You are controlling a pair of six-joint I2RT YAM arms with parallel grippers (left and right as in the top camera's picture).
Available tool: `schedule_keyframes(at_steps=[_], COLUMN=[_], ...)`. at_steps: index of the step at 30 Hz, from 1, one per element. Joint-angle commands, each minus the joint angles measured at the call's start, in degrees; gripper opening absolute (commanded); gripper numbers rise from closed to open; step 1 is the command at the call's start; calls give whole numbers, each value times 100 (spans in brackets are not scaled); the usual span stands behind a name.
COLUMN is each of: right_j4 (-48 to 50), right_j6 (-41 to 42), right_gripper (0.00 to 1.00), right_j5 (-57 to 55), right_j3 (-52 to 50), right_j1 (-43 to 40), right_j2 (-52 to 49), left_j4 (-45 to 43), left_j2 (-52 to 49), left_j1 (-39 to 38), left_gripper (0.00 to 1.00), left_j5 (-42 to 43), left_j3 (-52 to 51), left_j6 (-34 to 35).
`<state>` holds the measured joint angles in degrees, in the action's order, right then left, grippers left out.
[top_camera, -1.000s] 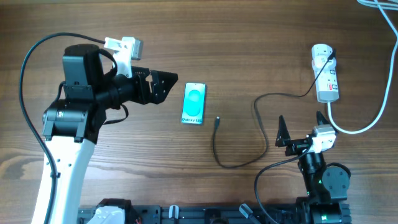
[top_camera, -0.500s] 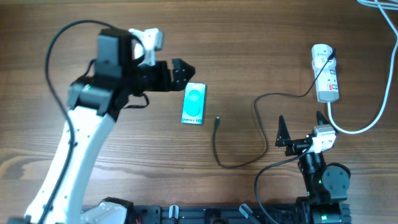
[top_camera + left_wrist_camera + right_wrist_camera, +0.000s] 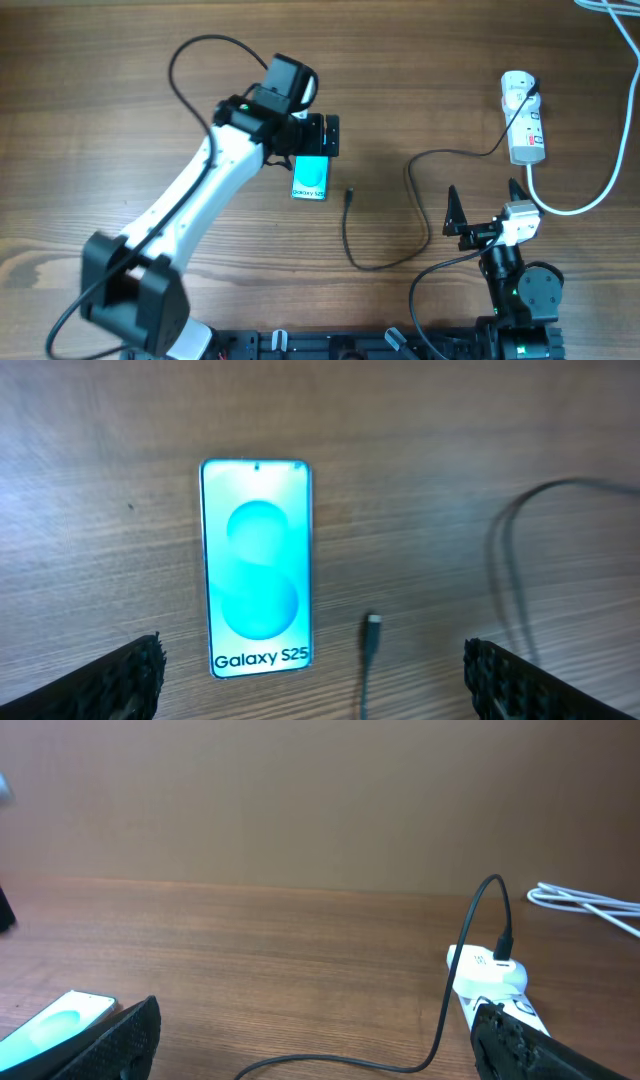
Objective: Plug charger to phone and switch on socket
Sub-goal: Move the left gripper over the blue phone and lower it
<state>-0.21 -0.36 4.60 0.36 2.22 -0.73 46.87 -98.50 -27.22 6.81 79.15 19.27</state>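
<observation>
Two robot arms are at a brown wooden bench (image 3: pixel 100 60). The left pincer (image 3: pixel 327 135) hangs over the far end of a small flat phone with a bright blue-green screen (image 3: pixel 311 178). Its jaws are wide and hold nothing. In the left wrist view the left pincer (image 3: pixel 315 678) shows only its two dark fingertips (image 3: pixel 125 678) at the bottom corners, with the phone (image 3: pixel 256 565) on the bench between them. The phone lies flat with its screen up, and dark words run along its near edge.

A thin black looping cable (image 3: pixel 344 232) lies to the right of the phone. Its small plug tip (image 3: pixel 349 195) rests just beside the phone's near right corner and does not touch it. The tip (image 3: pixel 372 625) points to the far side.

The right pincer (image 3: pixel 483 200) is held well up at the near right of the bench. Its jaws are wide too, and nothing is in them.

A long white power strip with red and black marks (image 3: pixel 524 118) lies at the far right. The black cable's other end is plugged into its far part (image 3: pixel 503 945). A thick white lead (image 3: pixel 600 190) curls away from the strip's near end. I cannot tell if the switch is on.
</observation>
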Motion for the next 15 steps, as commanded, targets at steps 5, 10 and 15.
schedule_keyframes(at_steps=[5, 10, 15], right_j4=[17, 17, 17], right_j6=[-96, -96, -96], right_gripper=[100, 100, 100], right_j5=[-72, -72, -72], right_j3=[-2, -2, -2], right_j1=[17, 17, 17], right_j2=[31, 31, 31], left_j4=[28, -11, -35], left_j2=[-748, -920, -1062], left_j1=[-122, -122, -122], left_gripper=[100, 100, 100], left_j5=[-240, -243, -245], left_j3=[111, 111, 109], left_j6=[94, 94, 94])
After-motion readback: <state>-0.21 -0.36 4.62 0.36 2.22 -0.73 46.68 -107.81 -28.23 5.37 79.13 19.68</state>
